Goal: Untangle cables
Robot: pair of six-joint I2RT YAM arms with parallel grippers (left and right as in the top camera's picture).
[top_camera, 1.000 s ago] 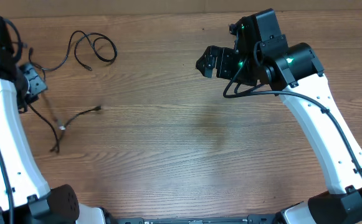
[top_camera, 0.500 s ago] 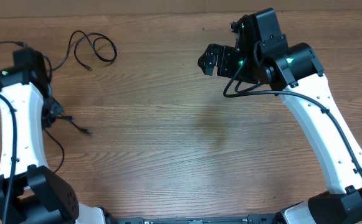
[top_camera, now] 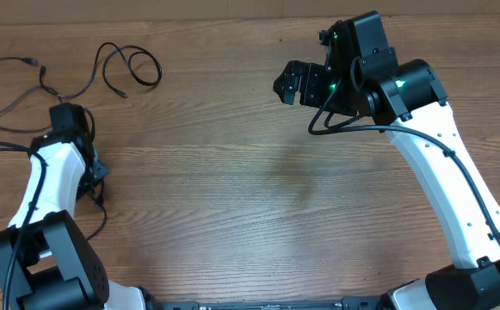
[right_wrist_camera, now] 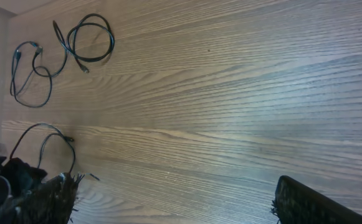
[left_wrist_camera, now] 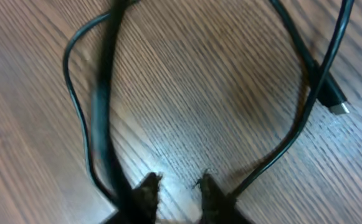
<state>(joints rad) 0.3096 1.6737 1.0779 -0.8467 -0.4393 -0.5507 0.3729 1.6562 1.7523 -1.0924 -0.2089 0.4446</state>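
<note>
Thin black cables lie at the table's left. One coiled cable (top_camera: 134, 68) (right_wrist_camera: 92, 38) rests at the back. A second looped cable (top_camera: 4, 82) (right_wrist_camera: 28, 73) lies by the far left corner. A third cable (left_wrist_camera: 305, 93) (right_wrist_camera: 43, 138) curves around my left gripper (left_wrist_camera: 179, 185) (top_camera: 96, 172), its plug (left_wrist_camera: 336, 106) on the wood. The left fingers (left_wrist_camera: 148, 190) stand slightly apart, low over the table, with only bare wood between them. My right gripper (top_camera: 289, 83) (right_wrist_camera: 181, 208) hovers wide open over the back middle of the table, holding nothing.
The black cable (left_wrist_camera: 106, 93) at the left gripper shows blurred beside its fingers. The right arm's white link (top_camera: 439, 164) crosses the table's right side. The wooden table (top_camera: 258, 189) runs between the two arms.
The left arm swung from the far left edge toward the near side, and its jaws parted a little. The cable it had carried now lies around its fingers. The right arm stayed still.
</note>
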